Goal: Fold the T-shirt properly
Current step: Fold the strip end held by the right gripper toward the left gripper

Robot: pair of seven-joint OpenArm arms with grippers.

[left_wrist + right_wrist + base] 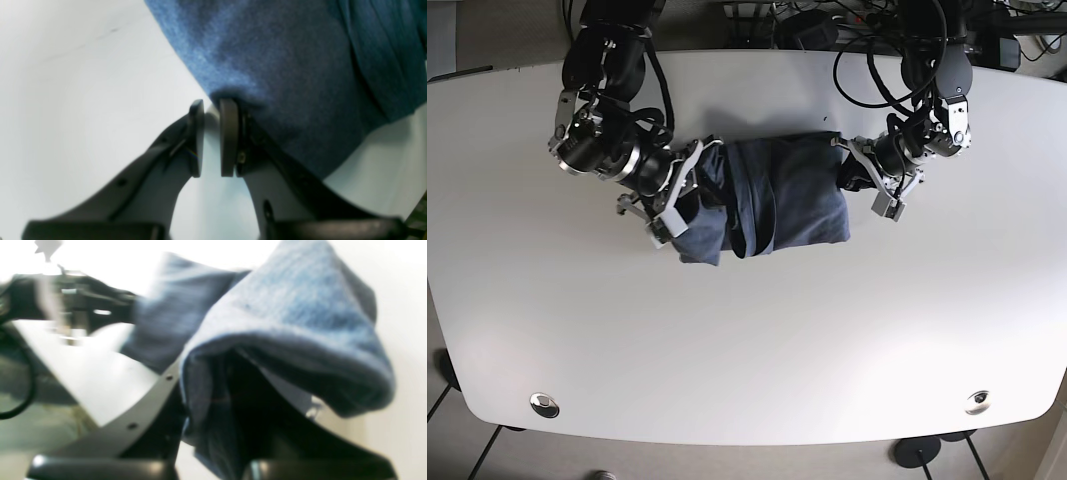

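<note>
The blue T-shirt (pixel 777 195) lies bunched and partly folded at the table's middle in the base view. My right gripper (pixel 689 185) is at its left edge. In the right wrist view the fabric (pixel 287 316) is raised and draped over that gripper (pixel 217 353), hanging between the fingers and hiding the tips; it looks shut on the cloth. My left gripper (pixel 855 170) is at the shirt's right edge. In the left wrist view it (pixel 212 133) shows a narrow empty gap, with one pad (pixel 229 136) against the edge of the shirt (pixel 293 76).
The white table (pixel 727 340) has bare surface in front of and to both sides of the shirt. Cables (pixel 867 30) run along the back edge. Two metal fittings (pixel 545 404) sit near the front corners.
</note>
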